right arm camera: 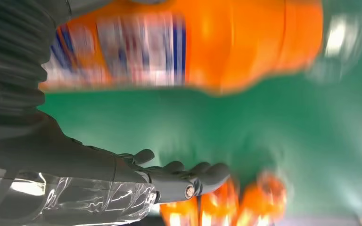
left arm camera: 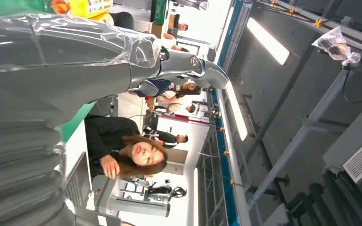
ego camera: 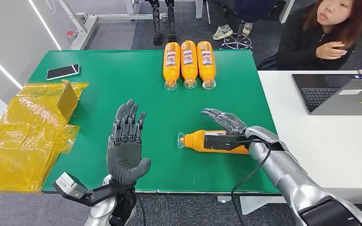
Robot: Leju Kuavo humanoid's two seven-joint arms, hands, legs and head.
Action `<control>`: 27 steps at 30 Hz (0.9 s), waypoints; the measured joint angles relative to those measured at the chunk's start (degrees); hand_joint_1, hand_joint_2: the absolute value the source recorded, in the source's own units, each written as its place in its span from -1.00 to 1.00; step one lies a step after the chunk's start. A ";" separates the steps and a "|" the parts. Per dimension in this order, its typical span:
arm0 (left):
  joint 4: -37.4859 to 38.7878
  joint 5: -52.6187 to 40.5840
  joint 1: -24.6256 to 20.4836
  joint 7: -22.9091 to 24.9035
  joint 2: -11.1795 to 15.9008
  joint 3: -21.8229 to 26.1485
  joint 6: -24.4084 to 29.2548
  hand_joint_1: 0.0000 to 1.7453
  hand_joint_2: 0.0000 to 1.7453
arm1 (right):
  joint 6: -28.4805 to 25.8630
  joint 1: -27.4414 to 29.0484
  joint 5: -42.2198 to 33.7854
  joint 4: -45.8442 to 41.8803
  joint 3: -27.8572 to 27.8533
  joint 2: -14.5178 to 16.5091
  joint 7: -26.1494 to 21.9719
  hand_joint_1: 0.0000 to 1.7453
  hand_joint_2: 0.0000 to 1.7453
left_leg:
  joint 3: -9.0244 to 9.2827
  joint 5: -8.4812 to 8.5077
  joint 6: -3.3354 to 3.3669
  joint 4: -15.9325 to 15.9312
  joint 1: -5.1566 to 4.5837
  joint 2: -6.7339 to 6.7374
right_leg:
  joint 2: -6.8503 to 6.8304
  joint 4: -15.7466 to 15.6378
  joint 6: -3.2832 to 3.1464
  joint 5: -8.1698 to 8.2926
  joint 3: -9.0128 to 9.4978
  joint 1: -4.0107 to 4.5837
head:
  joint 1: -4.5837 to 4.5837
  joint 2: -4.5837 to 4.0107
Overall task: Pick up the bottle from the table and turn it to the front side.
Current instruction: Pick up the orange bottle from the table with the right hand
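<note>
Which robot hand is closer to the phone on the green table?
Left. The left robot hand is raised over the table's near side, below the phone; the right robot hand is farther right, at a lying bottle.

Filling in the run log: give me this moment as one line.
right hand: at lying bottle, grip unclear | left hand: open, raised | three bottles: far side of green table

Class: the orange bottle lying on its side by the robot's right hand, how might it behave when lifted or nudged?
The bottle looks round and lies flat on the green table, so it would probably roll. Its smooth plastic may slip in the right hand. It seems full, so probably fairly heavy.
</note>
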 joint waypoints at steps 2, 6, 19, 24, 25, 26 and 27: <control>0.03 0.10 0.01 0.00 0.02 0.00 0.03 -1.00 1.00 | 1.15 -0.15 -0.70 0.93 0.82 -0.01 -0.08 -1.00 1.00 | -0.01 0.00 0.00 0.00 0.00 -0.02 | -0.02 0.00 0.00 0.00 0.00 0.00 | 0.01 0.00; 0.05 0.61 0.01 0.00 0.20 0.00 0.39 -1.00 1.00 | 4.42 -1.44 -2.93 4.09 4.01 -0.02 -0.25 -1.00 1.00 | 0.05 0.00 0.00 0.00 0.00 0.02 | 0.02 0.00 0.00 0.00 0.02 0.00 | -0.01 0.00; 0.06 1.45 0.07 0.00 0.38 0.00 1.57 -1.00 1.00 | 0.00 -1.90 -6.84 8.22 12.20 -0.04 1.34 1.00 1.00 | 0.58 -0.05 0.05 -0.02 0.01 0.06 | 0.06 -0.08 0.06 -0.05 0.58 0.03 | 0.00 0.00; 0.04 1.28 0.41 -0.01 0.43 0.00 1.66 -1.00 1.00 | -3.73 -1.66 -7.95 8.10 13.51 -0.04 1.78 1.00 1.00 | 0.78 -0.09 0.11 -0.02 0.01 0.06 | 0.05 -0.09 0.08 -0.06 0.80 0.02 | -0.01 0.00; 0.03 1.22 0.54 -0.01 0.43 0.00 1.69 -1.00 1.00 | -4.61 -1.67 -8.26 7.90 13.61 -0.03 1.84 1.00 1.00 | 0.79 -0.09 0.11 -0.02 0.01 0.06 | 0.05 -0.09 0.09 -0.06 0.82 0.02 | 0.01 0.00; 0.02 1.12 0.69 -0.01 0.44 0.01 1.73 -1.00 1.00 | -5.49 -1.66 -8.51 7.60 13.64 -0.03 1.95 1.00 1.00 | 0.79 -0.09 0.11 -0.02 0.01 0.06 | 0.04 -0.09 0.09 -0.06 0.83 0.02 | 0.00 0.00; 0.01 1.01 0.83 -0.01 0.44 0.01 1.76 -1.00 1.00 | -6.39 -1.64 -8.72 7.23 13.65 -0.02 2.06 1.00 1.00 | 0.78 -0.09 0.11 -0.02 0.01 0.05 | 0.04 -0.08 0.09 -0.06 0.83 0.02 | 0.00 0.00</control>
